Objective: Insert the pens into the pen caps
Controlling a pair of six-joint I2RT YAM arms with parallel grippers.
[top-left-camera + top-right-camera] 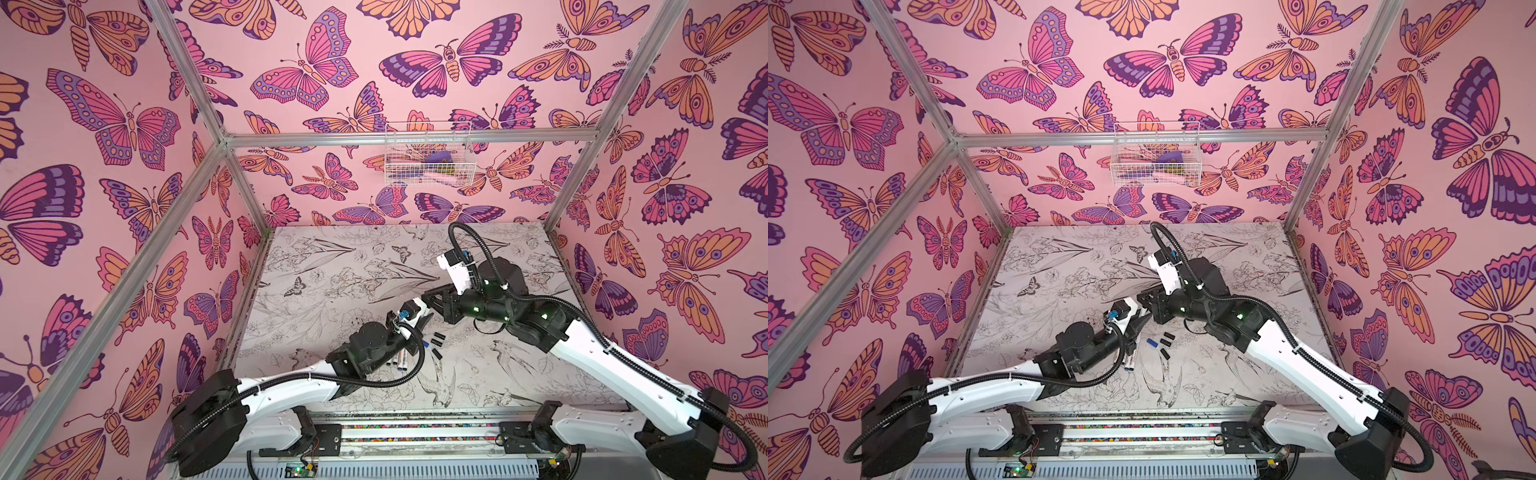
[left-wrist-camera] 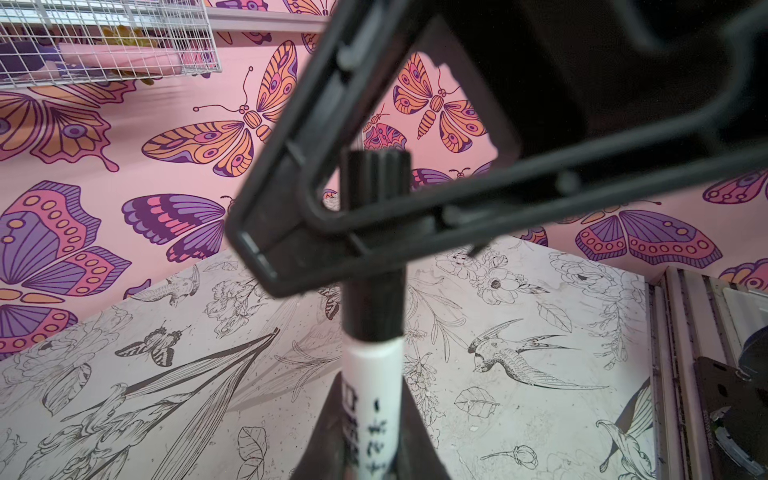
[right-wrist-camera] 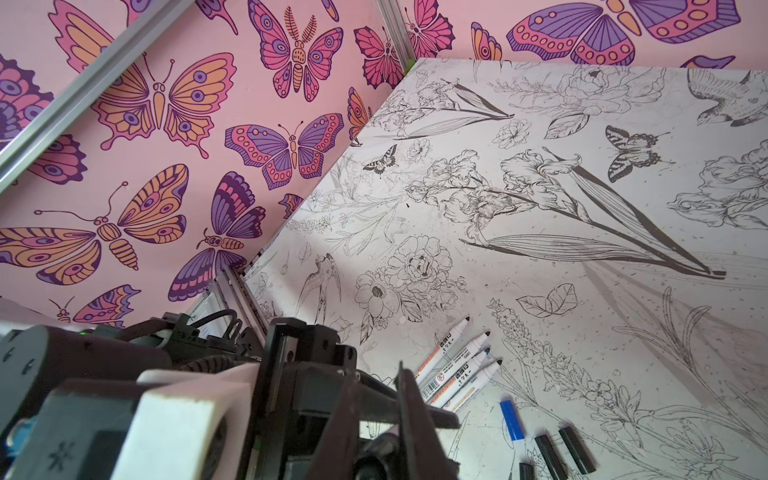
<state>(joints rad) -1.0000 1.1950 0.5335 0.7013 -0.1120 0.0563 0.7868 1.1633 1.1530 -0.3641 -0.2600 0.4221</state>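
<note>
Left pincer (image 2: 372,399) is clenched on a white pen (image 2: 376,370) with dark barrel print. Right pincer (image 2: 365,249) clamps the ribbed black cap (image 2: 374,307) covering its tip. In a top view, uncapped pens (image 1: 398,359) at 7 o'clock and loose caps (image 1: 435,343), one blue, at 6 o'clock lie on the desk (image 1: 332,266).

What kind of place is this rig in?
Probably an enclosed robot test cell: aluminium frame with butterfly-print walls, left arm and right arm on a front rail, pens and pen caps on the printed table.
</note>
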